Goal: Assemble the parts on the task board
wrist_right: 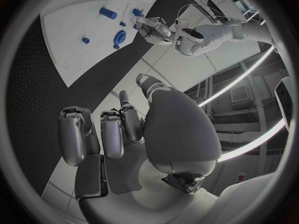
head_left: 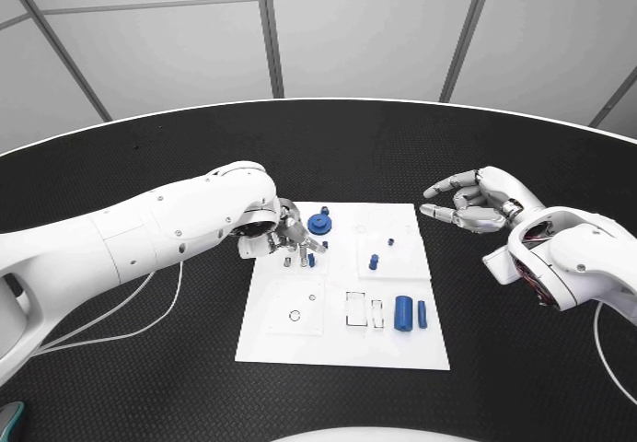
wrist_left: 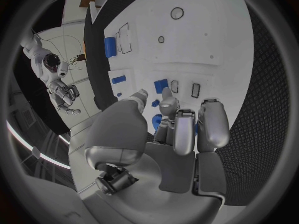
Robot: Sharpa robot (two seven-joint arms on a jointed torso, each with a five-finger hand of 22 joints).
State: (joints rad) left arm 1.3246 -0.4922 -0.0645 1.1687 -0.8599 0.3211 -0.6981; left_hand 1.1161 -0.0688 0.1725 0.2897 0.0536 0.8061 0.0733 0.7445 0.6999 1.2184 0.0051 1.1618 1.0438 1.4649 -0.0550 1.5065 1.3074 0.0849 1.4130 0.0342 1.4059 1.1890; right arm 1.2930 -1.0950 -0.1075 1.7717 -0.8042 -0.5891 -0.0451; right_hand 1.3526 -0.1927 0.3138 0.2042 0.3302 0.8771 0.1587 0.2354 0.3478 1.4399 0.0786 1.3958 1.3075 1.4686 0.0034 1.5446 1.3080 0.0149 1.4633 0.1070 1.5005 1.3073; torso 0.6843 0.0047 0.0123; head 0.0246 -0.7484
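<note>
Black table bears the task board, blue cylinder lengthwise toward the robot; left hand fingertips hover empty above the parts; right hand empty, half-curled.

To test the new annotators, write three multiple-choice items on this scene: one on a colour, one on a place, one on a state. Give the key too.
1. The parts on the task board are:
A blue; B grey; C red.
2. The right hand is:
A pressing on the board; B gripping a part; C above the black table, off the board.
3. The large cylinder is:
A held in fingers; B lying on the board, untouched; C standing on the table.

Key:
1. A, every piece shows blue.
2. C, black surface lies beneath the hand.
3. B, it lies flat, far from both hands.
</note>
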